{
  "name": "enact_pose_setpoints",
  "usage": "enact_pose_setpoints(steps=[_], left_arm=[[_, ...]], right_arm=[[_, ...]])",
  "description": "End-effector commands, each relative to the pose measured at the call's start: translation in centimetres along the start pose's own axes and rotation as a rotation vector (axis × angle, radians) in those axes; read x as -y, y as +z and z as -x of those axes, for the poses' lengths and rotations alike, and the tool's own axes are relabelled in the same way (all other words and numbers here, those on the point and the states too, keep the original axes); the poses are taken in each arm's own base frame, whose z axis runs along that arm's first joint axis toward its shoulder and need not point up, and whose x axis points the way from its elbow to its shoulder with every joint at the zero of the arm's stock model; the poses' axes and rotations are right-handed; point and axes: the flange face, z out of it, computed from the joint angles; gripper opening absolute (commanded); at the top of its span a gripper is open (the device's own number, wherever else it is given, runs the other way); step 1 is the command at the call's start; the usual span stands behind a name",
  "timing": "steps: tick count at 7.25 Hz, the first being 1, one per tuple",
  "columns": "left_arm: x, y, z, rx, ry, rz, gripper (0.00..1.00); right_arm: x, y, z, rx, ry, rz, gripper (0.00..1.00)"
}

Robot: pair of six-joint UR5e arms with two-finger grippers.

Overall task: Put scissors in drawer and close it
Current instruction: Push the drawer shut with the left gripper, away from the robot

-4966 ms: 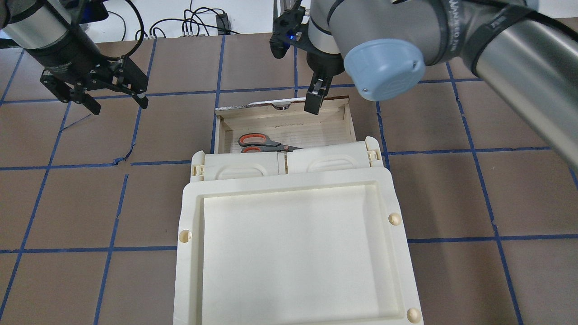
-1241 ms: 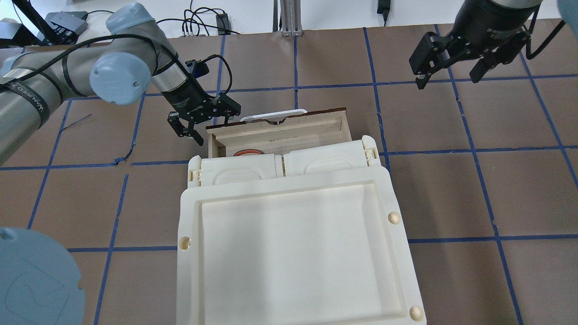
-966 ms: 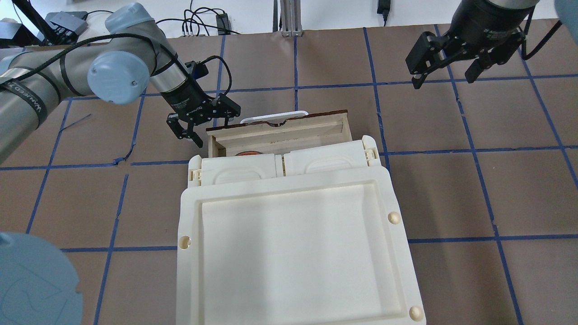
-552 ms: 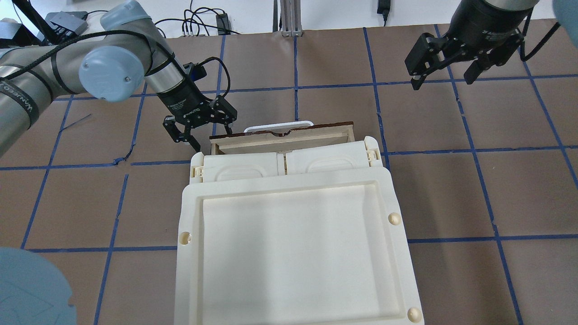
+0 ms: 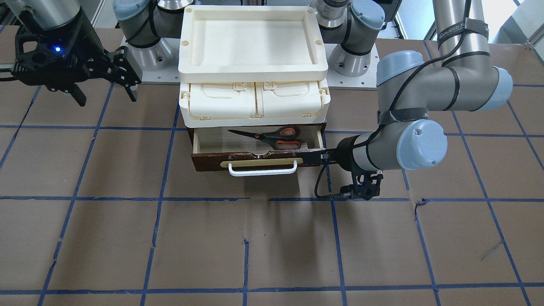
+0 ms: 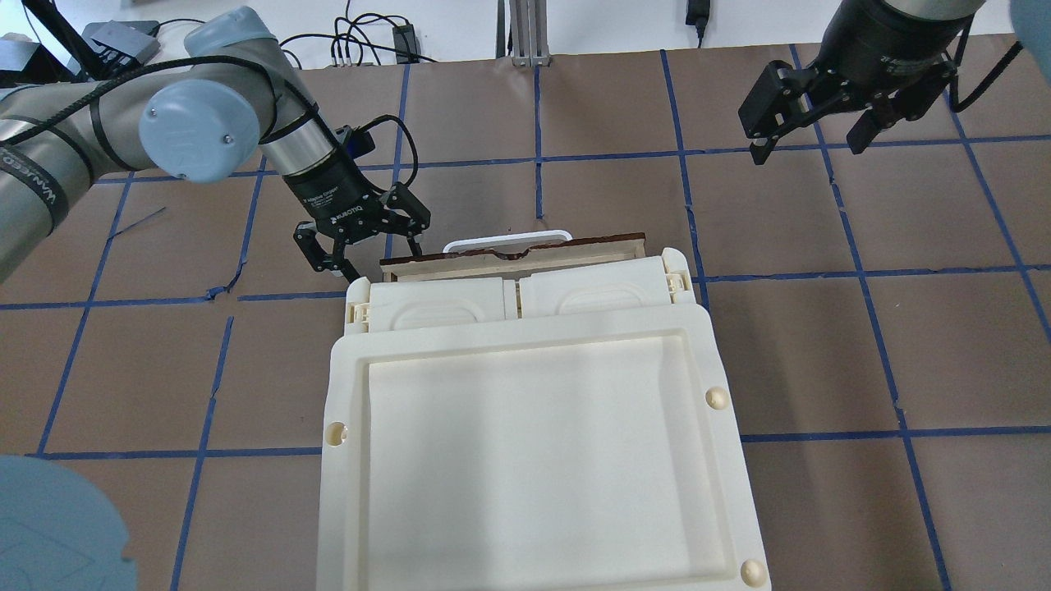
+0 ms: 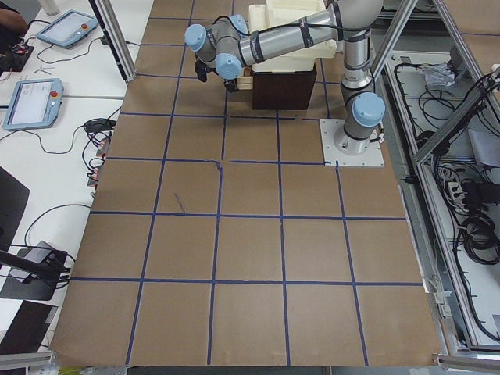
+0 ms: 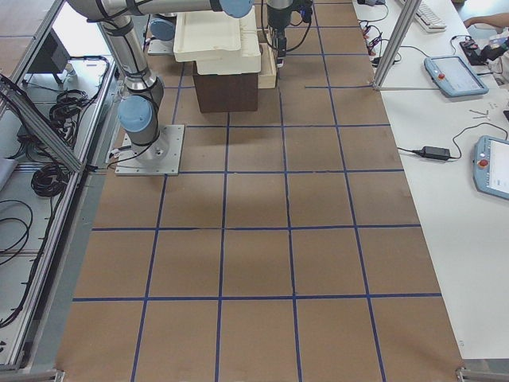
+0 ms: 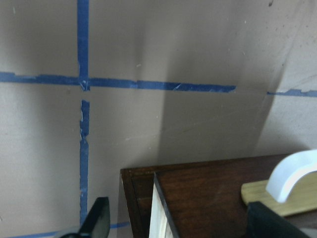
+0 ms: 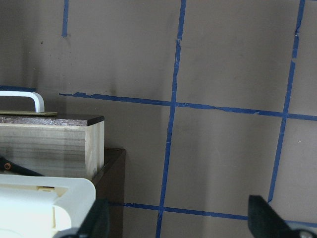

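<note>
The drawer (image 5: 208, 163) stands a little open under the cream compartments, its dark front with the white bar handle (image 5: 262, 172) facing away from me. The scissors (image 5: 274, 137) lie inside on the pale wood, hidden in the overhead view. My left gripper (image 6: 367, 256) is open at the drawer front's (image 6: 509, 246) left end. In the left wrist view the front's corner (image 9: 198, 198) lies between the fingers (image 9: 96, 220). My right gripper (image 6: 809, 135) is open and empty, high at the far right, away from the drawer.
The cream tray (image 6: 345, 394) sits on top of the cream lidded compartments (image 6: 435, 300), above the drawer. The brown table (image 6: 821, 328) carries a grid of blue tape. Cables (image 6: 369, 41) lie beyond its far edge.
The left gripper has moved toward me with the drawer front, and the drawer has slid further in. Five seconds ago the right gripper was over the open drawer; it is now far right.
</note>
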Motion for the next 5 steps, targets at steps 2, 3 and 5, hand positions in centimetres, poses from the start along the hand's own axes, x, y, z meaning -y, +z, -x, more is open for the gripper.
enact_pose_setpoints(steps=[2,3,5], left_arm=[[-0.6,0.5,0.2,0.006,-0.019,0.06,1.0],[-0.8,0.7,0.3,0.007,-0.024,0.077,1.0],[-1.5,1.3,0.4,0.006,-0.042,0.139,1.0]], right_arm=[[-0.9,0.0,-0.1,-0.003,0.048,0.053,1.0],[-1.3,-0.2,0.0,-0.003,0.082,0.059,1.0],[-1.4,0.0,0.0,-0.003,0.088,0.064,1.0]])
